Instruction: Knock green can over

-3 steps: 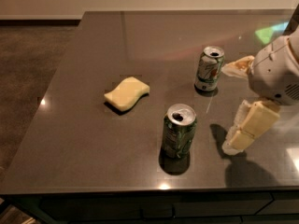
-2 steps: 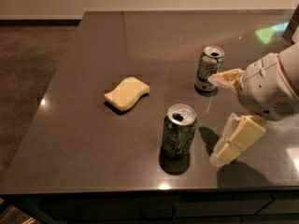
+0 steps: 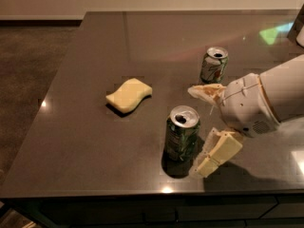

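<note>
Charcoal and glossy, the flat bench [image 3: 95,165] fills most of the camera view, with its front edge running along the bottom. The robot's bulky white arm [image 3: 280,94] reaches in over the right edge. Its cream-coloured two-finger end effector [image 3: 204,127] is spread wide, holding nothing. One finger [image 3: 206,91] points toward the middle of the bench, and the other [image 3: 218,151] hangs low near the front edge.

The dark green aluminium drink can with a silver top [image 3: 181,137] stands upright close to the front edge, a little right of its middle. The lower finger sits just beside the can's right side; whether they touch I cannot tell.

A wavy pale yellow sponge [image 3: 129,95] lies well apart, toward the left side. A paler white-and-green can [image 3: 213,65] stands further back, toward the right edge.

Over the last second the end effector has swung in from the right edge and closed most of the gap to the green can. The can itself has not shifted or tilted, so the approach looks nearly done and the knock is yet to come. A sideways push to the left against the can's upper half should probably tip it.
</note>
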`<state>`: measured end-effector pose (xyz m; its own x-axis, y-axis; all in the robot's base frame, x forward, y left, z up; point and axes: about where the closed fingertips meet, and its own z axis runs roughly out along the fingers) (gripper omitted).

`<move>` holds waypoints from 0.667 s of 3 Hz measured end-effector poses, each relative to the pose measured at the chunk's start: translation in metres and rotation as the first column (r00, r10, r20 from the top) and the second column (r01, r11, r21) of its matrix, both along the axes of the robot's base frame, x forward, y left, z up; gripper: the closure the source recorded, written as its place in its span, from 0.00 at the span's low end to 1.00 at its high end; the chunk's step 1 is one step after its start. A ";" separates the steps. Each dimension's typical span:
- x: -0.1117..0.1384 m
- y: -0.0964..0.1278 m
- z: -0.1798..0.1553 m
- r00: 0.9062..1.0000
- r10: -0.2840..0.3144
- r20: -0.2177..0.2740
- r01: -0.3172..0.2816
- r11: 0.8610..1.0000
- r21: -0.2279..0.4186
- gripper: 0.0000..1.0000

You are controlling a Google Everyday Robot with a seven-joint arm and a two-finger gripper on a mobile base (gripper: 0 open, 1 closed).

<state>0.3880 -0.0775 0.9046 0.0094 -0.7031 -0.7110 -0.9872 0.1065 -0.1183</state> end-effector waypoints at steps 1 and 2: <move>0.002 0.016 -0.005 1.000 0.013 0.007 -0.014 0.998 0.060 0.00; 0.004 0.027 -0.008 1.000 0.021 0.013 -0.022 0.995 0.100 0.00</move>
<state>0.3916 -0.0506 0.8967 0.0324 -0.6282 -0.7774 -0.9881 0.0971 -0.1197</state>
